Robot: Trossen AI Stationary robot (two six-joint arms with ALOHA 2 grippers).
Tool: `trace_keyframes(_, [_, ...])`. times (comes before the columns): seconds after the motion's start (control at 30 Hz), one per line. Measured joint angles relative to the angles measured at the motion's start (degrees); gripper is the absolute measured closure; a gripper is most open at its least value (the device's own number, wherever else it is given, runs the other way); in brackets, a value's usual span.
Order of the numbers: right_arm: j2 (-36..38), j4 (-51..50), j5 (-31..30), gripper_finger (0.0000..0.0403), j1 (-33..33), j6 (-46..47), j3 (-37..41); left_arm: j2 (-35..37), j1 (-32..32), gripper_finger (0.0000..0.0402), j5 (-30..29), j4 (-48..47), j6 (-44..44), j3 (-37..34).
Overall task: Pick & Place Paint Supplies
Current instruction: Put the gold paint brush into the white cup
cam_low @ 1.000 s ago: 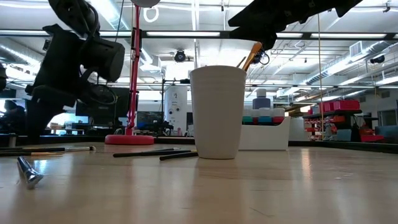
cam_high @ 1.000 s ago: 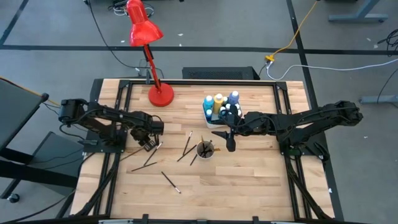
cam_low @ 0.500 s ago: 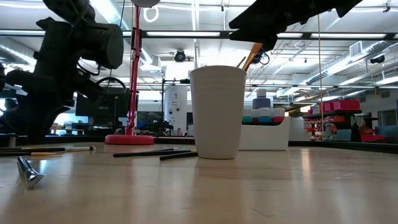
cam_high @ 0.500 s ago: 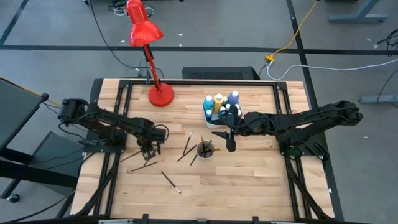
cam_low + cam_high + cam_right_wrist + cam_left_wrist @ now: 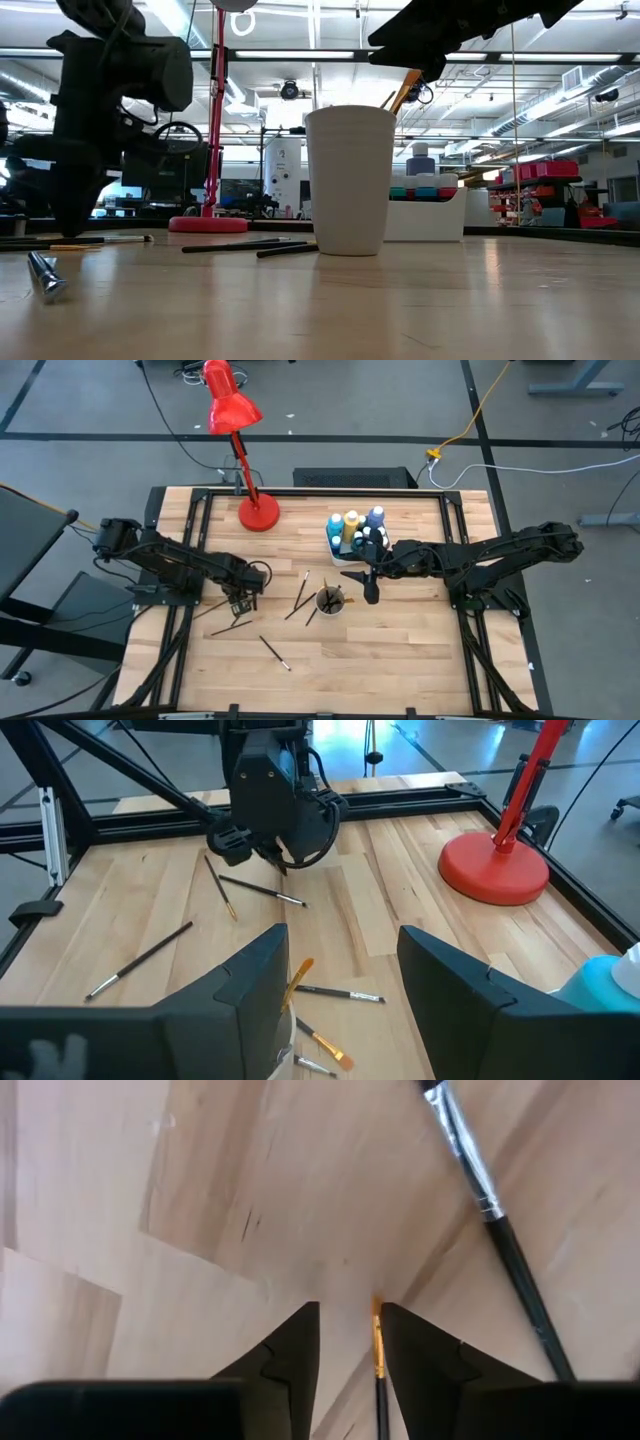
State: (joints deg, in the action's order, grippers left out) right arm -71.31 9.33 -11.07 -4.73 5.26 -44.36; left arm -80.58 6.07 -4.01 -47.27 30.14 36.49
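Note:
Several thin brushes lie flat on the wooden table: one with an orange band (image 5: 378, 1345), one black with a silver ferrule (image 5: 490, 1210), others (image 5: 275, 652) (image 5: 298, 595). My left gripper (image 5: 347, 1315) points down at the table's left, open narrowly, its fingers either side of the orange-banded brush's end. I cannot tell whether they touch it. A white cup (image 5: 330, 601) holds some brushes (image 5: 300, 970). My right gripper (image 5: 365, 582) hovers open and empty just above the cup. Paint bottles (image 5: 357, 530) stand in a white tray behind it.
The red desk lamp stands on its round base (image 5: 259, 513) at the table's far side, left of the bottles. Black frame rails (image 5: 190, 540) run along the table's edges. More brushes (image 5: 250, 885) lie around my left gripper. Bare wood (image 5: 400, 650) lies toward the near right.
My left gripper has moved toward the table's near edge and down, tipping until it points straight down over the brushes at the left. My right gripper and the cup have kept still.

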Motion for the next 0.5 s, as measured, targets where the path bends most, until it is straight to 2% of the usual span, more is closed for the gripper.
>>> trace_keyframes(0.2, [0.0,0.0,0.0,0.0208,0.0,0.0,0.0,0.2,0.1,0.0295,1.8,2.0,3.1,-2.6])
trace_keyframes(0.37, [0.0,0.1,0.0,0.0208,0.0,0.0,0.0,0.2,0.7,0.0305,0.6,2.1,3.5,-2.7])
trace_keyframes(0.5, [0.0,0.5,0.0,0.0208,0.0,0.0,0.0,0.1,0.7,0.0332,0.7,2.4,3.5,-2.7])
